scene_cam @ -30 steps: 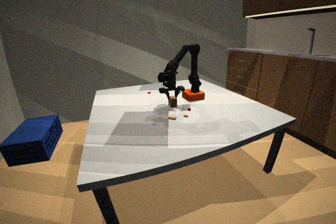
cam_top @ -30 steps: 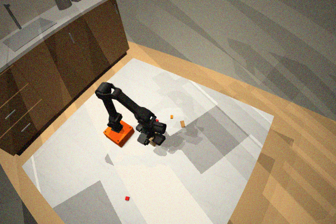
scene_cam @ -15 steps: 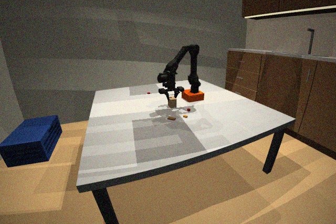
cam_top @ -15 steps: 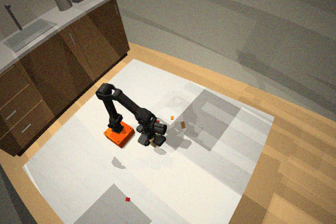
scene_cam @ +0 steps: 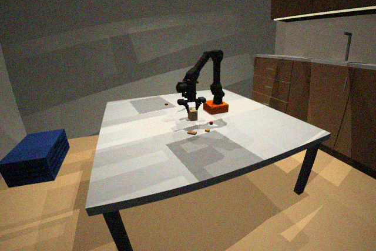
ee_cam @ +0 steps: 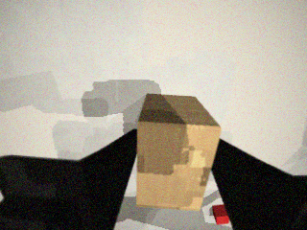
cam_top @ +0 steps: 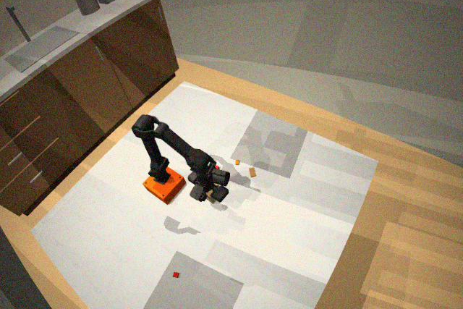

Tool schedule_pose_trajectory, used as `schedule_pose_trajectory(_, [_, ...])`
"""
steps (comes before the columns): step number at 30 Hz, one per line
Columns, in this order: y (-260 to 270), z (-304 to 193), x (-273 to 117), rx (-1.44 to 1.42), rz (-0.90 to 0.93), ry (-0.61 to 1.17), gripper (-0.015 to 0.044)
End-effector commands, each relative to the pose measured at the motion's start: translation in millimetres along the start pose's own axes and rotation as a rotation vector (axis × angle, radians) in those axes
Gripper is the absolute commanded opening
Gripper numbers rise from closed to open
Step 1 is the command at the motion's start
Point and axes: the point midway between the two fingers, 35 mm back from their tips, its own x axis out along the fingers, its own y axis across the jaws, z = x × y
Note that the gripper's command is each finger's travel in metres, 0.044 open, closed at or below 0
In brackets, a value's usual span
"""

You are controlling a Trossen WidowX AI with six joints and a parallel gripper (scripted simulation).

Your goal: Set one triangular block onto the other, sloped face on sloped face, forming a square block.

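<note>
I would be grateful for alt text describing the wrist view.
A tan wooden block fills the centre, between the two black fingers of the gripper. A small red block lies at the lower right on a pale, shadowed table top.

The tan square block looks like matt wood; the dark brown cabinets look wooden.
</note>
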Motion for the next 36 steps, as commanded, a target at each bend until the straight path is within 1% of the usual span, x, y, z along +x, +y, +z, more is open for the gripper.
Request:
schedule_pose_trajectory(1, [-0.1, 0.0, 0.0, 0.0, 0.0, 0.0, 0.0367])
schedule_pose_trajectory(4, [-0.1, 0.0, 0.0, 0.0, 0.0, 0.0, 0.044])
schedule_pose_trajectory(14, [0.5, -0.1, -2.4, 0.0, 0.0, 0.0, 0.044])
schedule_pose_trajectory(16, [3.8, -1.1, -19.4, 0.0, 0.0, 0.0, 0.044])
schedule_pose_trajectory(20, [4.6, -1.3, -85.0, 0.0, 0.0, 0.0, 0.044])
schedule_pose_trajectory(22, [0.9, -0.2, -107.6, 0.0, 0.0, 0.0, 0.044])
schedule_pose_trajectory(29, [0.2, -0.1, -110.4, 0.0, 0.0, 0.0, 0.044])
schedule_pose_trajectory(30, [3.2, -1.1, -104.6, 0.004, 0.012, 0.003, 0.044])
schedule_pose_trajectory(36, [3.2, -1.1, -104.6, 0.004, 0.012, 0.003, 0.044])
